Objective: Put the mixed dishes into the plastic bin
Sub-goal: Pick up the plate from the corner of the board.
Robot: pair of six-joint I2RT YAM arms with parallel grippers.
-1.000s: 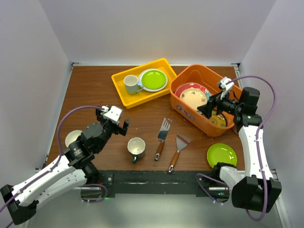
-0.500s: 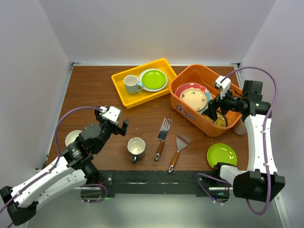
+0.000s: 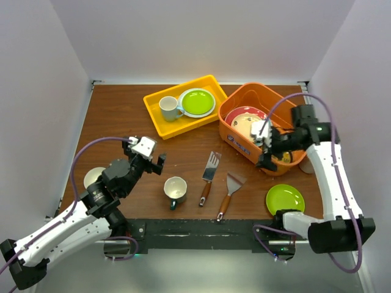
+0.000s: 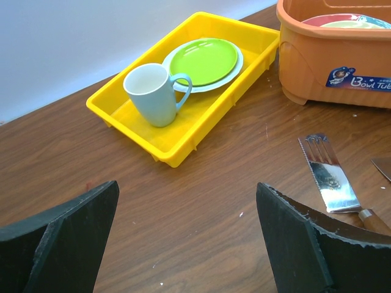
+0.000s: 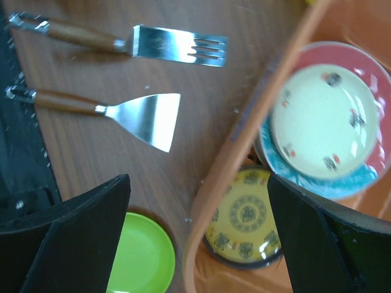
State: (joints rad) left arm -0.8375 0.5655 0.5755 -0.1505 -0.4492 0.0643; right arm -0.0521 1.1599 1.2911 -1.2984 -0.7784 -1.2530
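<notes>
The orange plastic bin (image 3: pixel 241 143) stands at the right and holds a red-rimmed plate (image 3: pixel 239 114) under a cream plate (image 5: pixel 324 122), and a yellow patterned plate (image 5: pixel 244 223). My right gripper (image 3: pixel 267 157) hangs open and empty over the bin's near rim (image 5: pixel 244 134). A lime green plate (image 3: pixel 285 199) lies on the table in front of the bin. The mug with the dark-teal handle (image 3: pixel 175 190) stands near the front edge. My left gripper (image 3: pixel 160 162), open and empty, hovers just left of the mug. A small white bowl (image 3: pixel 93 177) shows partly behind the left arm.
A yellow tray (image 3: pixel 160 122) at the back holds a white mug (image 3: pixel 168 108) and a green plate (image 3: pixel 197 102). Two wooden-handled spatulas (image 3: pixel 211 168) (image 3: pixel 229 189) lie between mug and bin. A pale object (image 3: pixel 307 166) sits half hidden behind the right arm.
The right arm has swung toward the front, bringing its open gripper from over the bin's right side to its near rim. The left arm has barely moved.
</notes>
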